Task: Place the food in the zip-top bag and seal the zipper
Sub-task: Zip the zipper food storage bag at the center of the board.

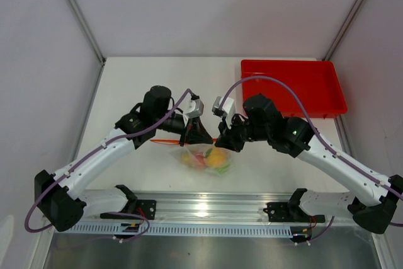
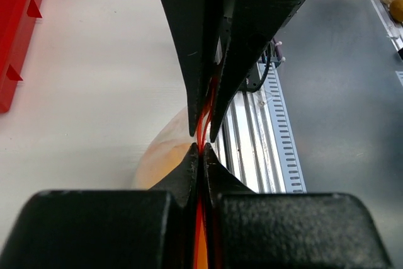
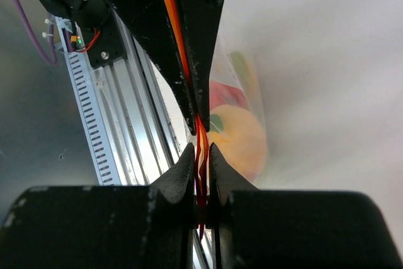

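Both arms meet in the middle of the top view, right over the bag point(image 1: 189, 155), which lies on the tabletop point(image 1: 138, 86) near the arms' rail. All the food point(image 1: 216, 157) in that view sits inside it, so the loading looks done, and sealing is the step in hand. The left tool point(image 2: 201, 146) is clenched on the zipper point(image 2: 204, 114), and the right tool point(image 3: 200, 140) is clamped on the same orange strip just beside it.

Only the top view shows the layout: the red tray point(image 1: 289, 62) sits well apart at upper right, and a stretch of zipper trails out to the left of the left tool. Whether that stretch is pressed shut cannot be told.

The wrist views show the pinches themselves. The right wrist adds fruit through the plastic, an orange one with red and green behind it. The left wrist catches a pale orange fruit below its fingers.
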Robot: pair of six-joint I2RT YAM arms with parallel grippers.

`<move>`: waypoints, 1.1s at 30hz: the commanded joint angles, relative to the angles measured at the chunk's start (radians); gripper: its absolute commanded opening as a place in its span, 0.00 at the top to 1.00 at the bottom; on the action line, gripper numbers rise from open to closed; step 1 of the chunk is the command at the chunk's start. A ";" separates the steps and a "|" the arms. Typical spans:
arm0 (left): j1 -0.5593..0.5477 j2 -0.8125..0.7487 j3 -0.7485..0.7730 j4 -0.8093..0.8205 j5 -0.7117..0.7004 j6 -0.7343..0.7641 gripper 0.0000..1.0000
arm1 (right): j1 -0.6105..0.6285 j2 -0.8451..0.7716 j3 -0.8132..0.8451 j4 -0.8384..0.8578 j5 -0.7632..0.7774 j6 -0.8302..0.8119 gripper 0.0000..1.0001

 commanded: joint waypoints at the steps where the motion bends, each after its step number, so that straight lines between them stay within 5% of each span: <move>1: -0.008 -0.001 0.045 -0.018 0.001 0.019 0.99 | -0.006 0.005 0.021 0.011 0.061 0.001 1.00; 3: -0.008 0.001 0.058 -0.037 0.012 0.019 0.99 | -0.019 0.010 0.020 0.009 0.078 0.009 0.72; 5: -0.008 0.003 0.065 -0.049 0.012 0.004 0.99 | -0.031 0.006 0.009 0.018 0.104 0.023 0.55; 10: -0.008 0.012 0.091 -0.077 -0.022 -0.091 0.99 | -0.060 -0.053 -0.057 0.075 0.086 0.062 0.49; 17: -0.008 0.006 0.031 -0.017 -0.008 -0.222 0.99 | -0.077 -0.189 -0.239 0.234 -0.021 0.079 0.51; 24: -0.008 -0.011 0.006 -0.008 0.015 -0.237 0.99 | -0.108 -0.295 -0.351 0.365 -0.118 0.101 0.64; 30: -0.008 -0.014 0.002 -0.009 0.025 -0.232 1.00 | -0.123 -0.266 -0.365 0.400 -0.180 0.130 0.81; 33: -0.008 -0.020 -0.003 -0.011 0.030 -0.228 0.99 | -0.129 -0.275 -0.385 0.423 -0.175 0.144 0.97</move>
